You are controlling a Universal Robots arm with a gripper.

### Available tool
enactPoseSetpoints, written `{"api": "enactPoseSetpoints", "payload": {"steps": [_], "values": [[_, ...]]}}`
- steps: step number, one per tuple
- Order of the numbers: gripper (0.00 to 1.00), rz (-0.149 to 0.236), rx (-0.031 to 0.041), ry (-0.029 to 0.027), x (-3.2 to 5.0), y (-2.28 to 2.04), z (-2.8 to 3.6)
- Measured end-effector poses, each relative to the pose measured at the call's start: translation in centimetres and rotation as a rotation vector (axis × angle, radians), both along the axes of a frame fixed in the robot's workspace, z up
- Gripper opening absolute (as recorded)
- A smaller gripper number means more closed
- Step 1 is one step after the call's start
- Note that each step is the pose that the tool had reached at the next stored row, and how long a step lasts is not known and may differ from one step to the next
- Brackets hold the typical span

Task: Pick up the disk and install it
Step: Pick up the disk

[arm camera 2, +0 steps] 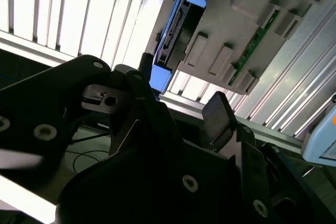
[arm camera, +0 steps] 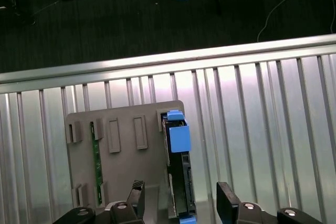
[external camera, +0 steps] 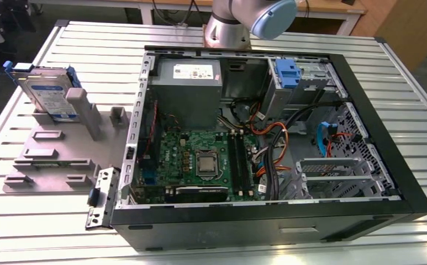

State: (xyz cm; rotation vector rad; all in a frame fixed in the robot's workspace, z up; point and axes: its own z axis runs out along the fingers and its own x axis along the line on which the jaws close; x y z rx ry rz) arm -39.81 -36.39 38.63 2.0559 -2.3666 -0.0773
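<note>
Up at the exterior view's upper left, you have the disk (external camera: 46,93) standing on edge in a slot of the grey holder tray (external camera: 51,157), beside the open computer case (external camera: 390,138). The case holds the power supply (external camera: 186,83), the motherboard (external camera: 198,157) and loose cables. A drive bay with a blue latch (external camera: 287,72) sits in its upper right and a bare metal cage (external camera: 331,174) in its lower right. The arm (external camera: 235,25) crosses the top edge.

In the second wrist view the gripper (arm camera 2: 176,98) is spread wide and carries nothing. Beyond it the disk (arm camera 2: 176,24) rests in the tray (arm camera 2: 236,14), with a green memory module (arm camera 2: 257,40) in another slot.

In the first wrist view the disk (arm camera: 178,150) lines up between the fingertips (arm camera: 227,200), apart from both. The module (arm camera: 95,150) stands in its own slot of the tray (arm camera: 126,166).

You are at the pickup step, I judge, with nothing grasped yet. A clean grasp calls for one finger on each flat face, squeezing without jarring the tray
</note>
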Motion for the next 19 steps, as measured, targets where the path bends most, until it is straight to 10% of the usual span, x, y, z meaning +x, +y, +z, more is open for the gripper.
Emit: {"api": "enactPoseSetpoints", "payload": {"steps": [19], "values": [[0.65,0.000,0.0000,0.0000,0.00,0.00,-0.98]]}}
